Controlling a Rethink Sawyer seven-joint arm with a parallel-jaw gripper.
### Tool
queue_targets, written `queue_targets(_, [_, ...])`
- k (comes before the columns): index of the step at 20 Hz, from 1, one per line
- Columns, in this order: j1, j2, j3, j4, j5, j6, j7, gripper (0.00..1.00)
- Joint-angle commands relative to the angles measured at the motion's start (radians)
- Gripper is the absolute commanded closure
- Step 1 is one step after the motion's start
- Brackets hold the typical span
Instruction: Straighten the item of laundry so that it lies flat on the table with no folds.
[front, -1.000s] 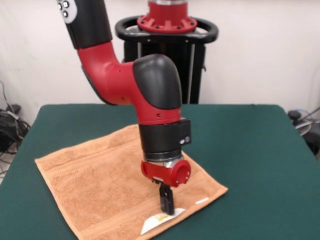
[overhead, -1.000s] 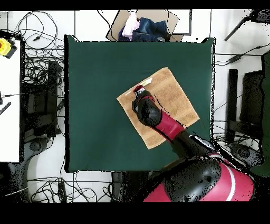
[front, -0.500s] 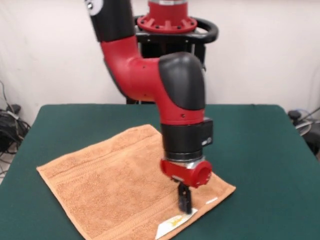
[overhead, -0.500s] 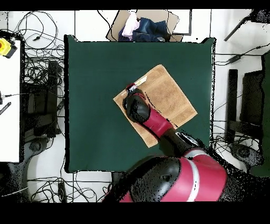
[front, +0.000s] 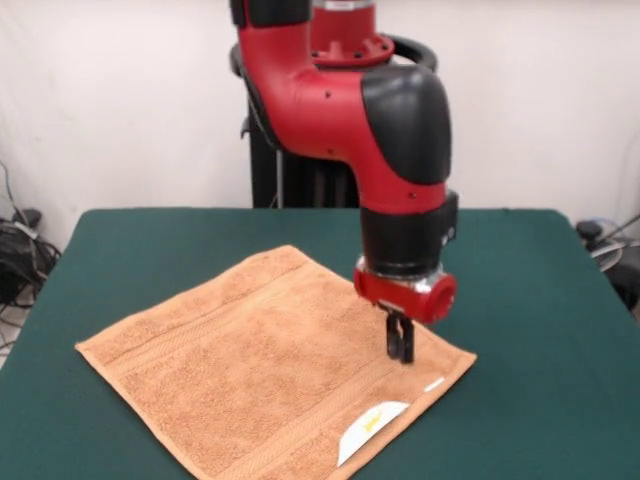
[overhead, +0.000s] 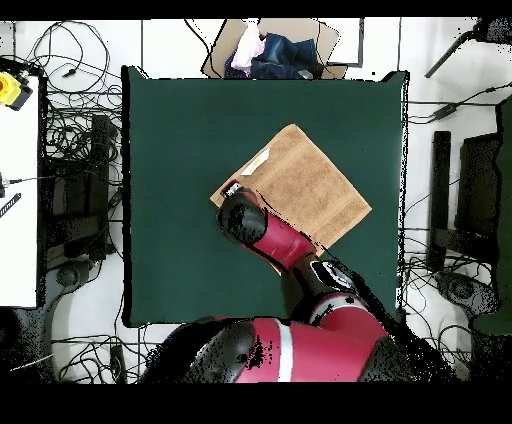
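Observation:
The orange-tan towel lies spread out in a diamond shape on the dark green table, with no fold showing. Its white tag with yellow print lies at the near edge. My gripper points straight down over the towel's right corner, its tips at or just above the cloth, and it looks shut and empty. In the overhead view the towel lies in the table's right half with the tag at its upper left edge. The arm's wrist hides the gripper there.
A cardboard box with clothes sits just past the table's top edge in the overhead view. Cables lie on the floor around the table. The robot's pedestal stands behind the table's far side.
The gripper has moved from beside the tag to the towel's right corner in the front view. The towel has slid slightly the same way and lies a little flatter.

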Motion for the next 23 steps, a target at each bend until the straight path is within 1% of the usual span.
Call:
queue_targets(1, [0.006, -0.069, -0.151, 0.085, 0.011, 0.133, 0.164, 1.0])
queue_targets(4, [-0.015, -0.085, -0.151, 0.101, -0.017, 0.134, 0.151, 1.0])
queue_targets(7, [-0.069, -0.1, -0.133, 0.114, -0.052, 0.131, 0.122, 1.0])
queue_targets(10, [-0.096, -0.108, -0.124, 0.121, -0.069, 0.123, 0.121, 1.0])
queue_targets(13, [-0.15, -0.114, -0.093, 0.144, -0.119, 0.039, 0.127, 1.0])
queue_targets(15, [-0.157, -0.114, -0.097, 0.151, -0.153, -0.026, 0.143, 1.0])
queue_targets(17, [-0.159, -0.123, -0.105, 0.158, -0.179, -0.048, 0.152, 1.0])
queue_targets(20, [-0.158, -0.147, -0.116, 0.16, -0.195, -0.029, 0.153, 1.0])
queue_targets(22, [-0.155, -0.158, -0.134, 0.144, -0.203, 0.006, 0.132, 1.0])
queue_targets(23, [-0.168, -0.158, -0.124, 0.141, -0.213, 0.012, 0.124, 1.0])
